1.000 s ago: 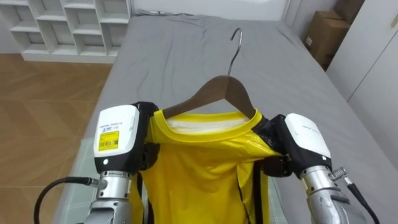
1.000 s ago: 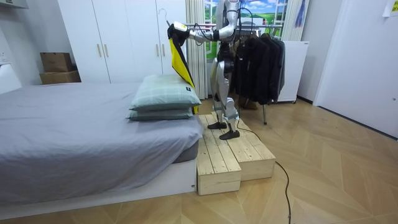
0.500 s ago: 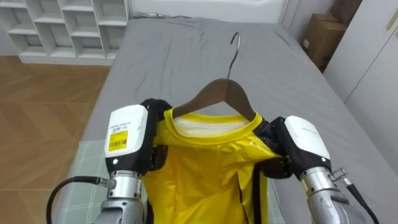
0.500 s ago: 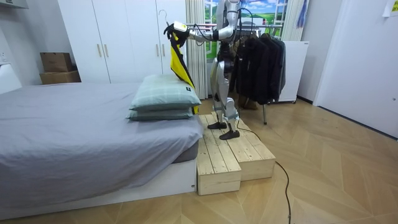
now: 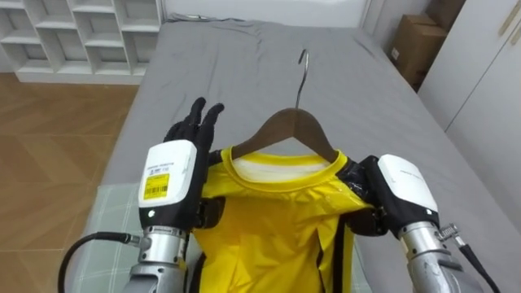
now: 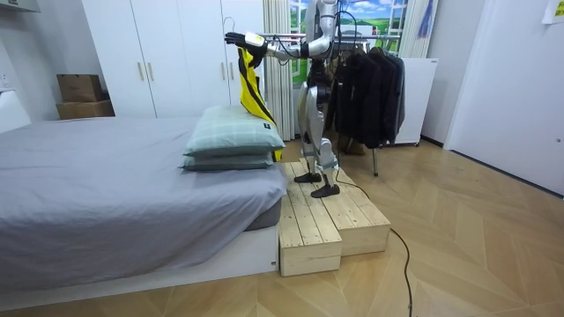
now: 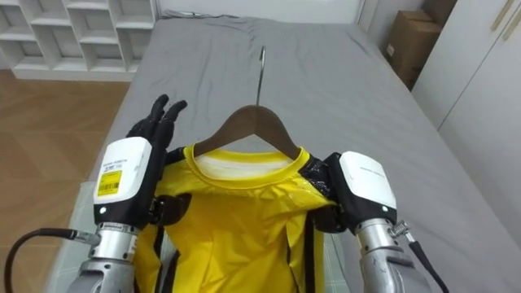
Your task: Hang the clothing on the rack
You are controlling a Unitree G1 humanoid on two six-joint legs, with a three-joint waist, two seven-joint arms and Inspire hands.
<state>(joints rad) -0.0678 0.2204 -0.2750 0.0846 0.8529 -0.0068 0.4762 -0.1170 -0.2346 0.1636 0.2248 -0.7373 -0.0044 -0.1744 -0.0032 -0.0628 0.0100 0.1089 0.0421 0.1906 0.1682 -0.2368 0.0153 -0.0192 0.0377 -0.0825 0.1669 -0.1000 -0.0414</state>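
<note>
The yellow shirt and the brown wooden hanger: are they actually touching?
Touching. In the left eye view the yellow shirt hangs with its collar draped over the brown wooden hanger.

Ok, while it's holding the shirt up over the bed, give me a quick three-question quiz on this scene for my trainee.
1. True or false: the left hand has its fingers curled round the wooden hanger.
2. What lies below the yellow shirt in the eye views? A) a grey bed B) a kitchen counter C) a laundry basket
3. Fill in: in the room view the robot stands on a ____ platform beside the bed.

Key:
1. False: the fingers are straight, beside the hanger's left end.
2. A.
3. Wooden.
</note>
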